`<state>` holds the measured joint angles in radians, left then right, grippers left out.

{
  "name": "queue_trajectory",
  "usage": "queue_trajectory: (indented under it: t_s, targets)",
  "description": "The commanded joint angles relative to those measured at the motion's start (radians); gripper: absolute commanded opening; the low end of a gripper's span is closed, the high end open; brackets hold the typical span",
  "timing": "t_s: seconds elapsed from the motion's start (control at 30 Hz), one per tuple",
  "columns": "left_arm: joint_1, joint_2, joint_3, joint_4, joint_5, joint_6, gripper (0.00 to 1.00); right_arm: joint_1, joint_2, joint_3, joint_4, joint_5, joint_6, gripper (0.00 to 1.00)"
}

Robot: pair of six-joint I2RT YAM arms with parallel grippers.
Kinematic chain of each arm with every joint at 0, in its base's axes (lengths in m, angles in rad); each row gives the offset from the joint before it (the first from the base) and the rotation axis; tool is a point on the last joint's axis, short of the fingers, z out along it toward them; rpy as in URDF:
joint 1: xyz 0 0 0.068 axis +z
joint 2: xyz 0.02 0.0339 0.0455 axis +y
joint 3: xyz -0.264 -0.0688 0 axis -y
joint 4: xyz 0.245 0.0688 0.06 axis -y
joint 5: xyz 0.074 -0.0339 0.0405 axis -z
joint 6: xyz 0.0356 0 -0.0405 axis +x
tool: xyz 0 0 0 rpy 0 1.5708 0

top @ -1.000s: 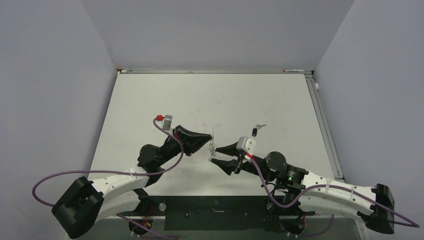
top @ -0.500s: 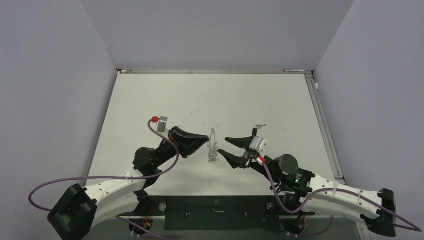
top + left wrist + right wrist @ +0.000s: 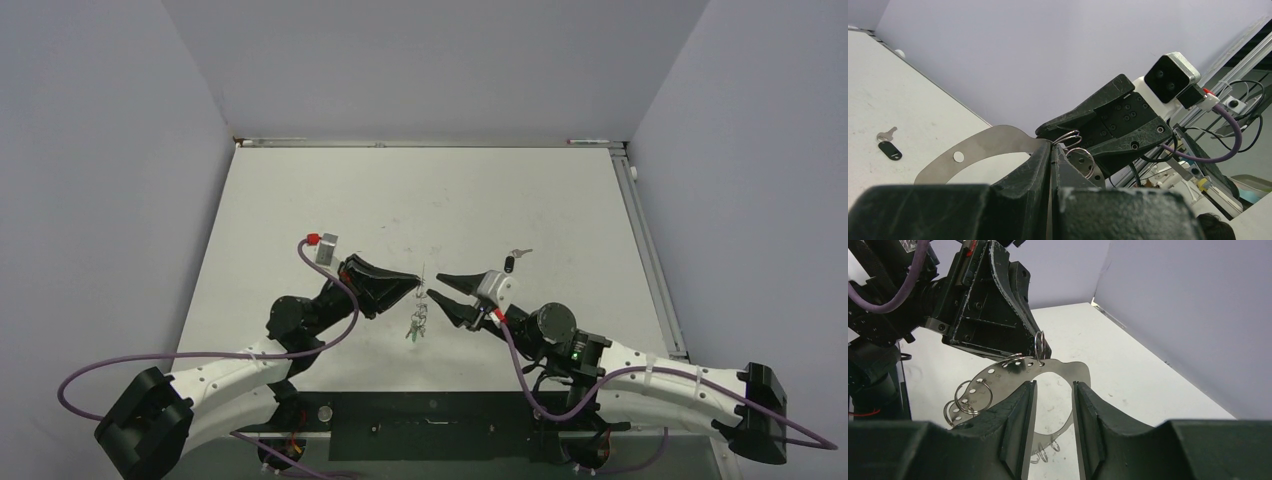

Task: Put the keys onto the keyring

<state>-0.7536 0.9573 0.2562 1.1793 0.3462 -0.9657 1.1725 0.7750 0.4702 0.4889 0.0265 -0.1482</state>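
The keyring (image 3: 421, 302) is a flat silver loop with holes and small wire rings strung on it, and it hangs above the table between the two grippers. My left gripper (image 3: 414, 283) is shut on its upper edge, and the loop also shows in the left wrist view (image 3: 973, 150). My right gripper (image 3: 436, 288) is open just right of the loop, with nothing between its jaws. In the right wrist view the loop (image 3: 998, 371) sits just beyond the open fingertips. A small silver key (image 3: 521, 253) with a black fob lies on the table behind the right gripper.
The white table (image 3: 400, 190) is walled at the back and on both sides. A metal rail (image 3: 645, 240) runs along its right edge. The key and its fob also show in the left wrist view (image 3: 889, 150), far left on the table.
My right gripper has drawn back to the right, then moved left and up close to the keyring, still open. The left gripper shifted slightly and the loop has swung to hang edge-on.
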Motion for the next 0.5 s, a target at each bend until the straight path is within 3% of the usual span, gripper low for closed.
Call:
queue_trajectory:
  t_s: [0.0, 0.47]
  targets:
    - [-0.013, -0.009, 0.016, 0.076, -0.001, -0.012, 0.00, 0.008, 0.023, 0.054, 0.099, -0.006, -0.022, 0.32]
    - [-0.064, 0.019, 0.026, 0.049, -0.066, 0.011, 0.00, 0.046, 0.052, 0.074, 0.104, 0.006, -0.042, 0.30]
